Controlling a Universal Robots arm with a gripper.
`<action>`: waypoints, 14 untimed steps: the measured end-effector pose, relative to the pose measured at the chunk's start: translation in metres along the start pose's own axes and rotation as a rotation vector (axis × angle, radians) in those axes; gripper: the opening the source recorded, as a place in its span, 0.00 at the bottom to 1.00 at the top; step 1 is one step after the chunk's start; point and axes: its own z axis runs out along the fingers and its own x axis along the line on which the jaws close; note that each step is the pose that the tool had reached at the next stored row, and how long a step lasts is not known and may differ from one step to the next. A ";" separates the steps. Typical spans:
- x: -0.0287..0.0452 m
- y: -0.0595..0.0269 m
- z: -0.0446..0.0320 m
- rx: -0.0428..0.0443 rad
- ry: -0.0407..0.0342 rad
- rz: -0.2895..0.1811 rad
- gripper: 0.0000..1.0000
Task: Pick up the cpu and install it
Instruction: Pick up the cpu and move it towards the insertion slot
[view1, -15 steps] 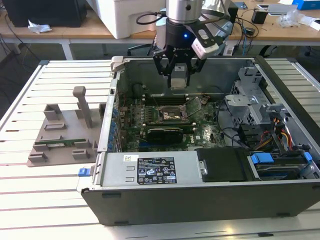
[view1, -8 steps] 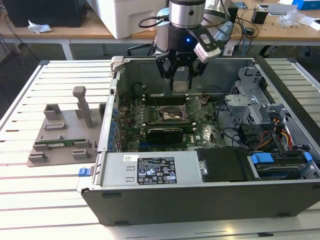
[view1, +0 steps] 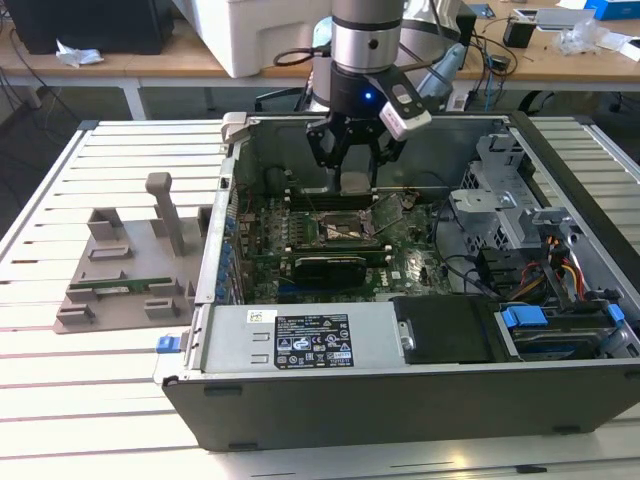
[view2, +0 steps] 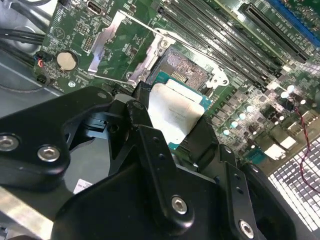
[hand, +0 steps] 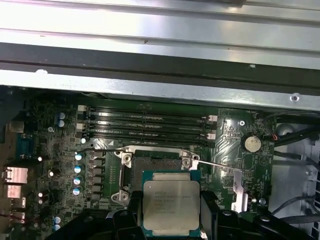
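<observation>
Here the claw (view1: 355, 178) grips the cpu (hand: 171, 206) by its edges, holding it above the open socket (hand: 156, 161) inside the computer case (view1: 400, 400).

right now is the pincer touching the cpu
Touching. In the first wrist view the pincer has a black finger pressed against each of two opposite edges of the cpu, with no gap on either side.

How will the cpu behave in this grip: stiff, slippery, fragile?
Probably stiff: the cpu sits flat and unbent in the gripper. Its smooth metal top hints it may slip. It is thin and much smaller than the gripper, so likely light.
</observation>
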 end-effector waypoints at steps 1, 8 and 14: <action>0.0001 0.0000 0.0015 0.0000 0.0000 0.000 0.55; 0.0003 0.0001 0.0053 0.0002 0.0001 0.000 0.55; 0.0003 0.0001 0.0054 0.0001 0.0001 0.000 0.55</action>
